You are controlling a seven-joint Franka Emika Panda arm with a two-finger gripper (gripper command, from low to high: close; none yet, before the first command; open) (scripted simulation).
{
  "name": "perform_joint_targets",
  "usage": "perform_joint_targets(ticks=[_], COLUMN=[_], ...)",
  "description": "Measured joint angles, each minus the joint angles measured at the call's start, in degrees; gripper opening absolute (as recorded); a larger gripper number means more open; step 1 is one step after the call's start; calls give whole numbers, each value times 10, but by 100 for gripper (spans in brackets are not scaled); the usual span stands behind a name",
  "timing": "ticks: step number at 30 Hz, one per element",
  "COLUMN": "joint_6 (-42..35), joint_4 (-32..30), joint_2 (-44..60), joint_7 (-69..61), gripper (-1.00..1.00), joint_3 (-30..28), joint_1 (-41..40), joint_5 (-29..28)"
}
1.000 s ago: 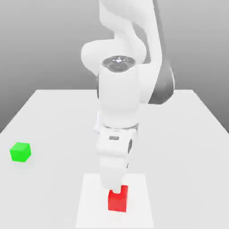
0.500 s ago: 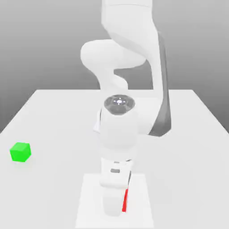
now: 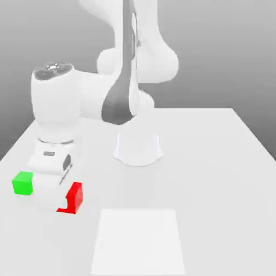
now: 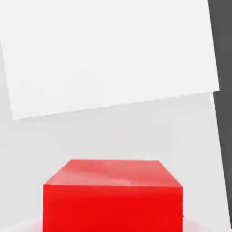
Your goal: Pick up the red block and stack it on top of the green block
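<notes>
The red block (image 3: 75,197) is held in my gripper (image 3: 61,204), whose white hand covers the block's side toward the exterior view's left. The gripper is shut on it. The green block (image 3: 23,183) rests on the white table near the exterior view's left edge, just beyond the hand and partly behind it. The red block hangs a short way to the exterior view's right of the green block, at about the same height in the picture. In the hand view the red block (image 4: 113,195) looms close, with the table far below it.
A lighter white square patch (image 3: 138,242) lies on the table at the front centre and appears in the hand view as the patch (image 4: 108,54). The arm's round base (image 3: 137,148) stands mid-table. The table's edge (image 4: 216,136) borders dark ground.
The gripper closed on the red block at the square patch. The arm then swung to the exterior view's left, carrying the block off the patch to beside the green block.
</notes>
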Motion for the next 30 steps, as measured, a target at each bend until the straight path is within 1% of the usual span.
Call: perform_joint_targets(ticks=[7, 10, 12, 16, 20, 24, 27, 28, 30], joint_6=[-16, -20, -16, 4, 30, 59, 83, 90, 90], joint_4=[-18, -26, -26, -22, -19, -18, -17, -17, -17], joint_2=[-36, -47, -42, -15, 21, 64, 97, 107, 107], joint_7=[-214, -305, -335, -375, -420, -474, -516, -528, -528], gripper=[-100, -100, -100, -100, -100, -100, -100, 100, 100], joint_3=[-74, -117, -129, -132, -129, -106, -74, -63, -63], joint_1=[-129, -165, -169, -160, -150, -158, -179, -186, -186], joint_5=[-35, -47, -36, 9, 71, 147, 206, 222, 222])
